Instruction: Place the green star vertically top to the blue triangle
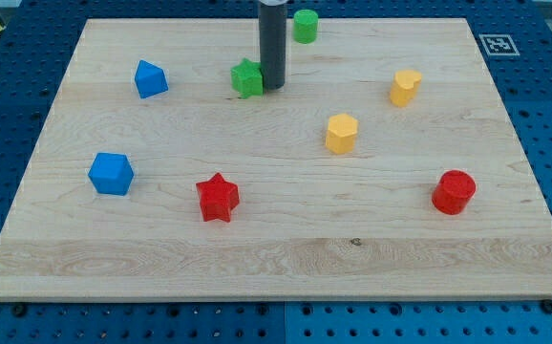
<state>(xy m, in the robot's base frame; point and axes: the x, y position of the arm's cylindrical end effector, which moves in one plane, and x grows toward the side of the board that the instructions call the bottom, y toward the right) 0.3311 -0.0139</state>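
Observation:
The green star [247, 78] lies on the wooden board near the view's top, left of centre. My tip [273, 87] stands right against the star's right side, touching or nearly touching it. The blue triangle [150, 79] lies further to the view's left, at about the same height as the star, well apart from it and from my tip.
A green cylinder [305, 26] stands near the top edge, right of the rod. A blue cube-like block [112, 174] and a red star [218, 198] lie lower left. Two yellow blocks [405, 87] [342, 133] and a red cylinder [454, 192] lie right. The board's edge [276, 294] borders a blue pegboard.

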